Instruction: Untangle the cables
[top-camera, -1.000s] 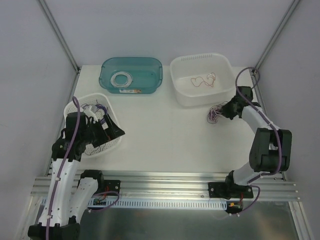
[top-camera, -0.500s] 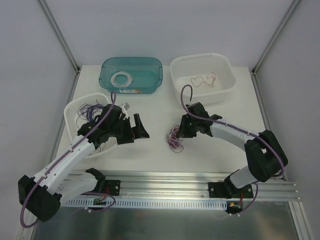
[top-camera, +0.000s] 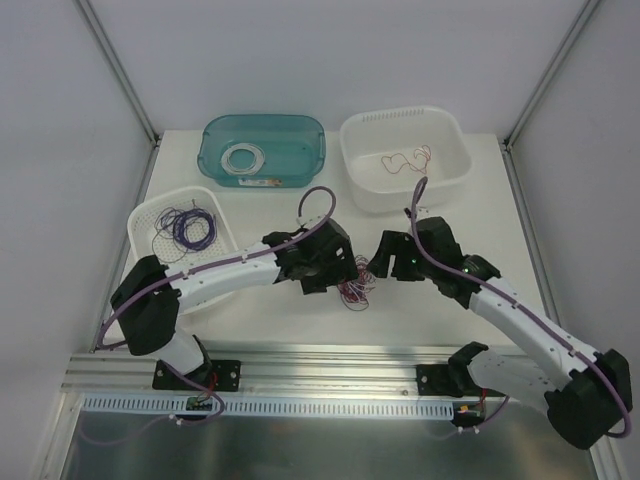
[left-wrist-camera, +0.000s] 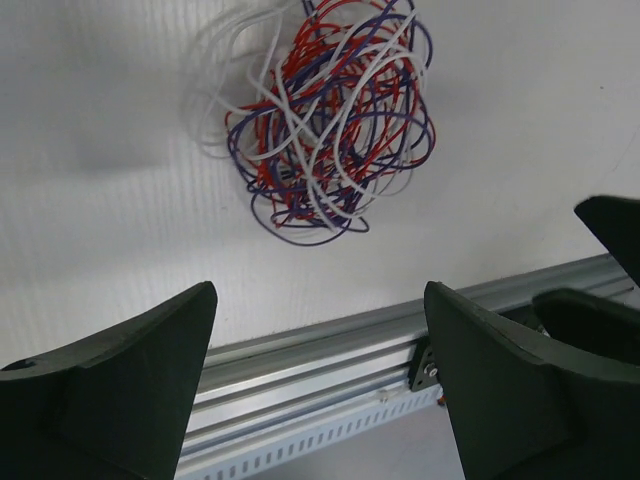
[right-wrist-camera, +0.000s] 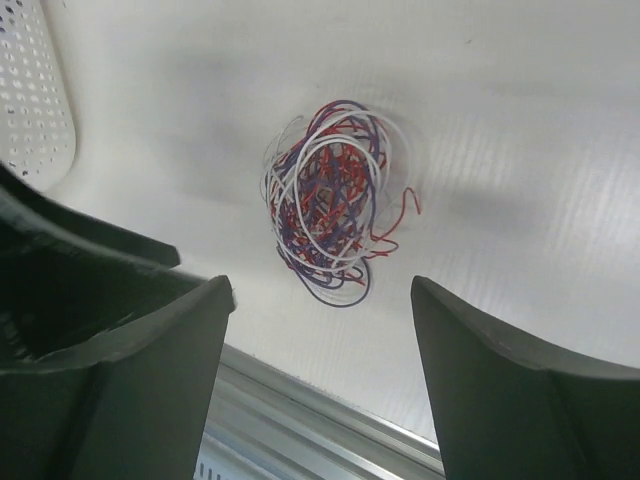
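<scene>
Fist-sized clump of hair-thin red, purple & white cables (top-camera: 354, 290) lies on the white table (top-camera: 260, 215), nr the front edge, ctr, touching neither arm. Left gripper (left-wrist-camera: 320, 295) hangs over it w/ fingers spread wide and nothing btw them; the clump sits just beyond the tips. Right gripper (right-wrist-camera: 322, 285) faces it from the other side, fingers also spread, empty.

Containers:
- Teal see-through plastic tub (top-camera: 300, 150), back left: coiled white cable (top-camera: 243, 158).
- White plastic tub (top-camera: 360, 150), back right: loose thin red wire (top-camera: 408, 160).
- White perforated basket (top-camera: 140, 220), left: dark purple wire loops (top-camera: 186, 226).
</scene>
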